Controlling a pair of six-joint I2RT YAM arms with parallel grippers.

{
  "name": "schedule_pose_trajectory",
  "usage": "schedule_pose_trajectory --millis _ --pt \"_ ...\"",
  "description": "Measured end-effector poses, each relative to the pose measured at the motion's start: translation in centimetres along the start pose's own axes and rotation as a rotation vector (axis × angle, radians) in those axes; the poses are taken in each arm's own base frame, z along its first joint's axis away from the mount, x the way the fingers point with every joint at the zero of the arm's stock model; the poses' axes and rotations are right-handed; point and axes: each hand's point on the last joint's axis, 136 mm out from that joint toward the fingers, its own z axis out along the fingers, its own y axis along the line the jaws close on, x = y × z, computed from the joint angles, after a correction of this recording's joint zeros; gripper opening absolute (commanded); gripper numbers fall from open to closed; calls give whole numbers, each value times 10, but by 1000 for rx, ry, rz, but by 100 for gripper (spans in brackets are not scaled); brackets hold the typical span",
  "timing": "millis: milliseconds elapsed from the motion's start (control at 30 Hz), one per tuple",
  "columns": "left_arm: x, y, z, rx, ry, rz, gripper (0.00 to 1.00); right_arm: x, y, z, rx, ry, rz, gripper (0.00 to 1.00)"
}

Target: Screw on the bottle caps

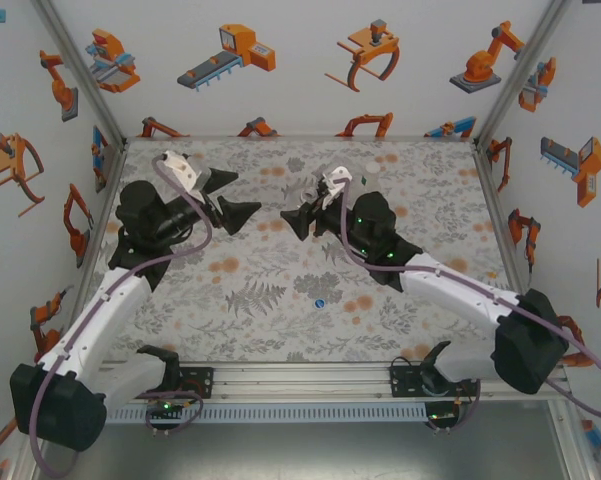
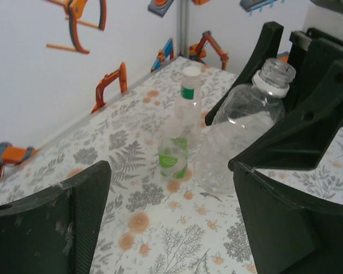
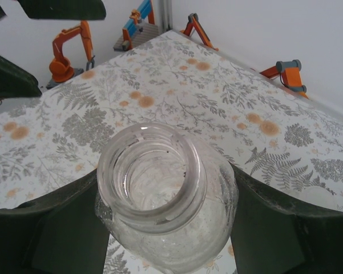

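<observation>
My right gripper [image 3: 162, 191] is shut on a colourless bottle [image 3: 160, 188], one dark finger on each side of its body. The bottle is held tilted with its threaded neck [image 2: 275, 73] bare and no cap on it. Just beyond it stands a clear bottle with a green label [image 2: 178, 137], a white cap [image 2: 191, 72] on its neck; in the top view it is at the back [image 1: 372, 172]. My left gripper [image 2: 170, 185] faces both bottles, open with only table between its fingers [image 2: 51, 222]. A blue cap [image 1: 320, 302] lies on the table nearer the front.
The floral table [image 1: 280, 330] is walled on three sides by white panels with orange robot pictures [image 1: 230, 55]. The two grippers [image 1: 248, 195] [image 1: 302, 208] are close together at mid-table. A metal rail [image 1: 300, 378] carrying the arm bases runs along the near edge.
</observation>
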Motion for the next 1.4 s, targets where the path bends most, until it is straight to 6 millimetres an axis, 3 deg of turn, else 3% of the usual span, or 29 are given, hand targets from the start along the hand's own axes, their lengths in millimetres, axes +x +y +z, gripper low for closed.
schedule_pose_trajectory --millis 267,500,800,967,1400 --pt "-25 -35 -4 196 -113 49 87 -44 13 -27 -44 -64 31 32" --pt "-19 -60 2 333 -106 16 91 -78 38 -35 -185 -134 51 32" --pt "-16 -74 5 401 -95 -5 95 -100 61 -30 -342 -196 93 31" --pt "-13 -79 9 449 -80 -37 95 -102 72 -20 -419 -209 112 31" --pt "-16 -97 10 560 -60 -78 85 -106 100 -20 -570 -223 95 31"
